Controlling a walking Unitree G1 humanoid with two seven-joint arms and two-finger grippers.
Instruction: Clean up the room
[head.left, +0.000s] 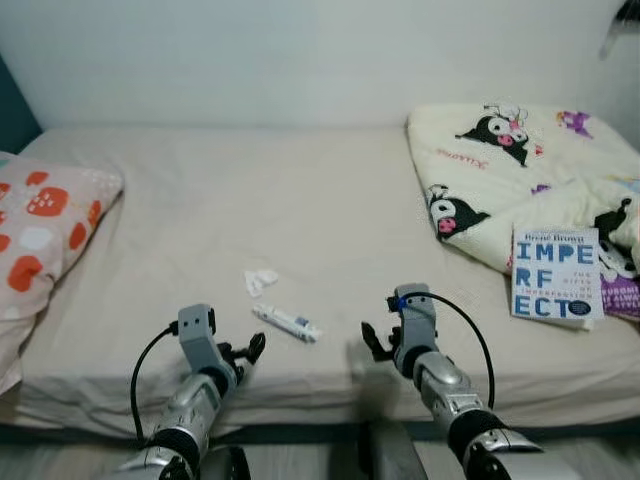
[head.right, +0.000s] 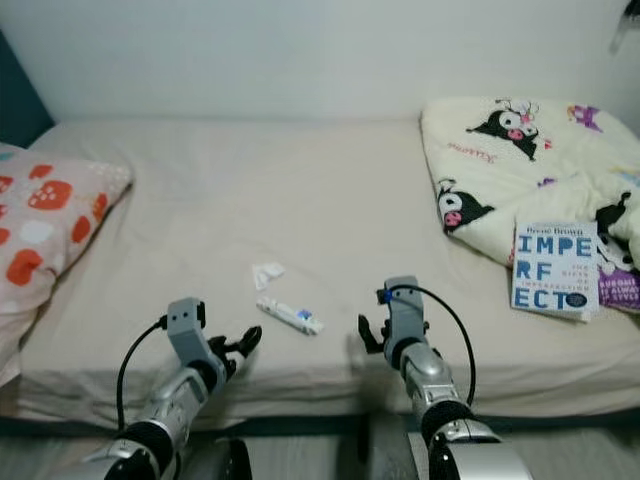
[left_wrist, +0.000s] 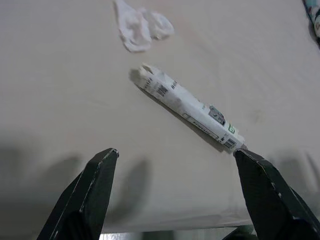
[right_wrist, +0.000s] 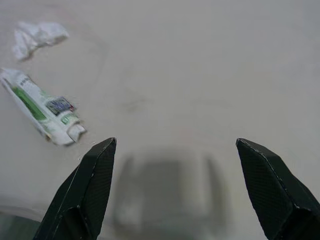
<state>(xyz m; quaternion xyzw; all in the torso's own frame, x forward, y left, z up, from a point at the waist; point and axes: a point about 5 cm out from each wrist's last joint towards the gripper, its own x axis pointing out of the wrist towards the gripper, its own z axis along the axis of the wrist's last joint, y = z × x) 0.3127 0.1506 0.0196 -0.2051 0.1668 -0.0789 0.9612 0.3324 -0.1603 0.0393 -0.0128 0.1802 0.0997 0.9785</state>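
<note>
A white tube (head.left: 287, 322) with a green and blue label lies on the beige bed sheet (head.left: 250, 200) near the front edge. Just beyond it sits a crumpled white tissue (head.left: 260, 280). My left gripper (head.left: 252, 349) hovers low at the bed's front edge, just left of the tube, fingers open; the tube (left_wrist: 187, 106) lies a short way ahead of its fingertips. My right gripper (head.left: 374, 343) is open too, to the right of the tube (right_wrist: 42, 106), over bare sheet. A blue and white book (head.left: 556, 273) rests on the folded blanket at the right.
A cream cartoon-print blanket (head.left: 510, 170) covers the bed's right side. A strawberry-print pillow (head.left: 40, 220) lies at the left. A white wall runs behind the bed. Grey floor shows below the mattress edge.
</note>
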